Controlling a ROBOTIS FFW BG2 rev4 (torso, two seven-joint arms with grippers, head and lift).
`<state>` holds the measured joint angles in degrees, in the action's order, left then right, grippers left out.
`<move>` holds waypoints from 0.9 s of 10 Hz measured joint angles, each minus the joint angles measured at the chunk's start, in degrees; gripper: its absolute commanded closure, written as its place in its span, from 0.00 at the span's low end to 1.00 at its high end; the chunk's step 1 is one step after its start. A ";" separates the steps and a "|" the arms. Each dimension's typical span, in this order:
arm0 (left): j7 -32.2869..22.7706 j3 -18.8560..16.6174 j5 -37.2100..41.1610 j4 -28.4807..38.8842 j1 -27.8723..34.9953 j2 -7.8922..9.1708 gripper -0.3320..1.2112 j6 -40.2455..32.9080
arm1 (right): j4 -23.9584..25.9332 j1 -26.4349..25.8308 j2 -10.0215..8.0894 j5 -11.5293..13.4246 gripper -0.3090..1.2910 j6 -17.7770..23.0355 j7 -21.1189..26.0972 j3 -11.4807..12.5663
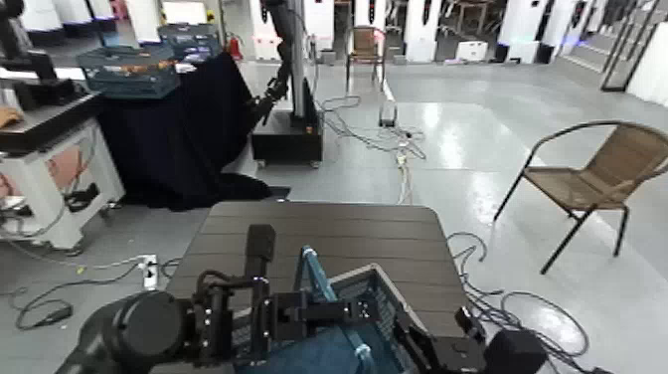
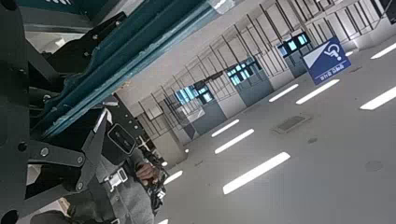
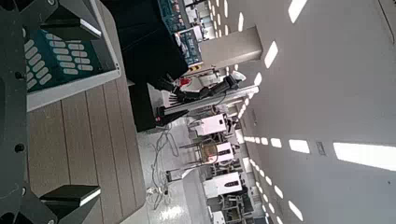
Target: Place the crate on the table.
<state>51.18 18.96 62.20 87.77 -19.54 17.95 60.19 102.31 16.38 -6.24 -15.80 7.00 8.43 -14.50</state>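
Nearest, the left tool (image 1: 350,311) is clenched on the light-blue handle bar of the grey-blue rectangular lattice plastic crate (image 1: 381,277), while the right tool (image 3: 79,114) stands released beside it. The crate overlaps the near part of the dark brown slatted table (image 1: 398,227); whether it touches down is unclear. Farther off, a brown woven chair (image 1: 586,187) stands right of the table.

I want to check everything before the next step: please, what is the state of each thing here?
Left gripper: fingers shut on the handle bar
Right gripper: fingers open
Crate: turned at an angle; cannot tell if it rests on the table
Table: standing
Near wicker chair: upright, unoccupied
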 measured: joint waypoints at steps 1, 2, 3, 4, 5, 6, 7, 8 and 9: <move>0.93 0.41 -0.68 -0.12 -0.37 0.09 0.99 0.00 | -0.07 -0.03 -0.01 -0.01 0.28 0.10 0.00 0.00; 2.26 1.00 -1.57 -0.33 -0.88 0.29 0.99 0.01 | -0.10 -0.06 -0.06 -0.03 0.28 0.18 0.00 0.00; 4.12 1.71 -2.79 -0.61 -1.48 0.53 0.99 0.01 | -0.16 -0.10 -0.09 -0.08 0.28 0.25 0.00 0.00; 5.48 2.39 -3.89 -1.02 -2.09 0.71 0.99 -0.01 | -0.18 -0.12 -0.09 -0.10 0.28 0.29 0.00 -0.03; 5.66 2.66 -4.45 -1.24 -2.42 0.82 0.99 -0.05 | -0.19 -0.12 -0.09 -0.10 0.28 0.30 0.00 -0.04; 5.68 2.69 -4.60 -1.28 -2.48 0.83 0.99 -0.09 | -0.19 -0.12 -0.09 -0.10 0.28 0.30 0.00 -0.02; 5.68 2.67 -4.62 -1.34 -2.48 0.74 0.99 -0.19 | -0.19 -0.12 -0.09 -0.12 0.28 0.30 0.00 -0.04; 5.62 2.58 -4.63 -1.50 -2.47 0.68 0.99 -0.32 | -0.19 -0.12 -0.09 -0.17 0.28 0.30 0.00 -0.08; 5.47 2.46 -4.63 -1.81 -2.52 0.56 0.99 -0.42 | -0.19 -0.12 -0.09 -0.18 0.28 0.29 0.00 -0.10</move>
<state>56.64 21.43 57.57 85.96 -22.06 18.51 59.77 102.13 16.26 -6.33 -15.98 7.28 8.43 -14.60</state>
